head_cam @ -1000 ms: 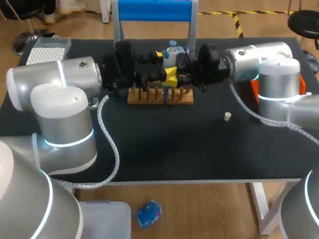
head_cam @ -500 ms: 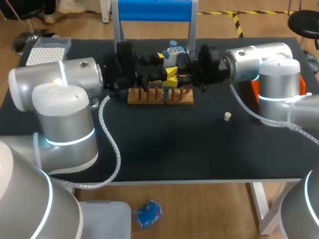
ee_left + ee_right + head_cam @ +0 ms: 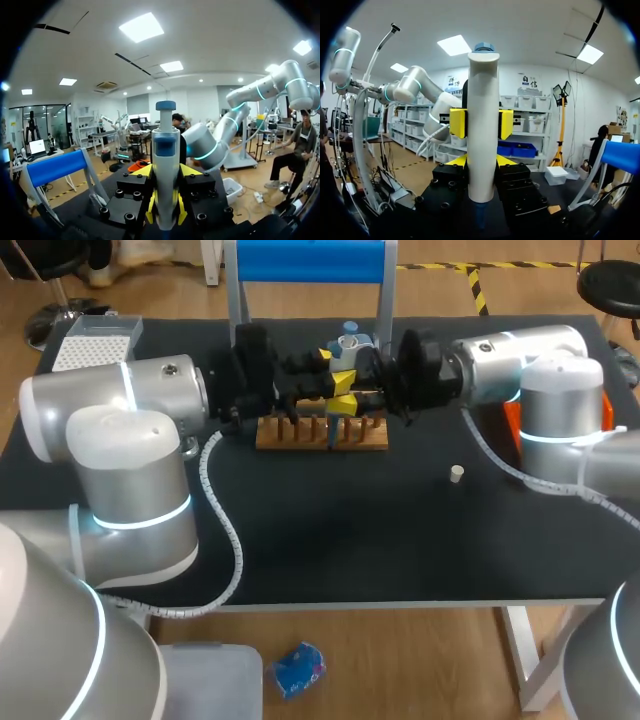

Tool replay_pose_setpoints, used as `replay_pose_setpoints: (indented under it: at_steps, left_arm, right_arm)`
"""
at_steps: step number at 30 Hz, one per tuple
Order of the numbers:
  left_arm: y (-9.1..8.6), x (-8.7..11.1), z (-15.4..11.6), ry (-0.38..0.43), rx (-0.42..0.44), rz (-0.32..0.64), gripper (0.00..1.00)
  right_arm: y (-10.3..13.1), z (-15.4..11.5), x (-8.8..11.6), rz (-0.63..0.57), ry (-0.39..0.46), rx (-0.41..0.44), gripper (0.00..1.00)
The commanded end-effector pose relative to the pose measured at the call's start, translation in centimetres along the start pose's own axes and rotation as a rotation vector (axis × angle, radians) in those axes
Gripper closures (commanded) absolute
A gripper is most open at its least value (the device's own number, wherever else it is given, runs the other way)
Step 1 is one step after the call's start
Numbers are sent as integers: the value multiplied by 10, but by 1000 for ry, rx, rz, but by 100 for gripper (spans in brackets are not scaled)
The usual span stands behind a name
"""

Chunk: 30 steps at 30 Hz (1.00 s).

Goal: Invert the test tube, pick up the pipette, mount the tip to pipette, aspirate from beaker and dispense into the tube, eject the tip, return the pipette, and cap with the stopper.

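Note:
The pipette (image 3: 345,343), white with a blue plunger cap, stands upright above the wooden rack (image 3: 300,435) at the back middle of the table. Both grippers meet on it from opposite sides. My right gripper (image 3: 348,397) is shut on its lower body. My left gripper (image 3: 335,365) grips it a little higher. In the left wrist view the pipette (image 3: 165,155) rises between my left gripper's (image 3: 166,212) yellow tips. In the right wrist view the pipette (image 3: 483,100) fills my right gripper (image 3: 481,162), with the left gripper's yellow fingertips (image 3: 457,123) flanking it above. A small stopper (image 3: 456,474) lies right of the rack.
A white tip box (image 3: 95,340) sits at the back left corner. A blue-topped stand (image 3: 310,262) rises behind the rack. An orange object (image 3: 511,420) shows behind my right arm.
My left gripper has closed in from an open stance until its tips touch the pipette on both sides. The right arm and the pipette have stayed where they were.

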<state>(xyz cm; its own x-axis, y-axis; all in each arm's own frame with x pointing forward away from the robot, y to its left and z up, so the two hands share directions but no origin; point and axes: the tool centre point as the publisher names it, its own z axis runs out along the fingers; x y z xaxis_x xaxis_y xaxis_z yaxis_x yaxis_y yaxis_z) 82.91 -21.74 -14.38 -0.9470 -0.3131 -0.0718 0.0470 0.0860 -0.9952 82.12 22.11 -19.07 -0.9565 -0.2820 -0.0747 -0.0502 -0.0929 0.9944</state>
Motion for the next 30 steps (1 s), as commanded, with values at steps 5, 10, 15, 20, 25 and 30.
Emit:
replay_pose_setpoints:
  at_steps: [5,10,15,20,25,30]
  left_arm:
    - [-4,-5,-6,-23,11,9,100]
    - [-11,-14,-13,-55,8,18,100]
    - [-18,-35,-23,-124,-38,12,100]
    - [-33,-108,-33,-363,-127,-59,100]
    - [-39,-121,-31,-403,-101,-61,100]
    - [-39,-121,-31,-403,-101,-61,100]
  right_arm:
    - [0,-8,6,20,-15,19,0]
    - [2,-23,13,24,-44,38,0]
    - [12,-44,18,17,-82,84,0]
    - [35,-105,17,1,-190,197,0]
    - [40,-132,6,-24,-225,217,0]
    - [40,-132,6,-24,-225,217,0]
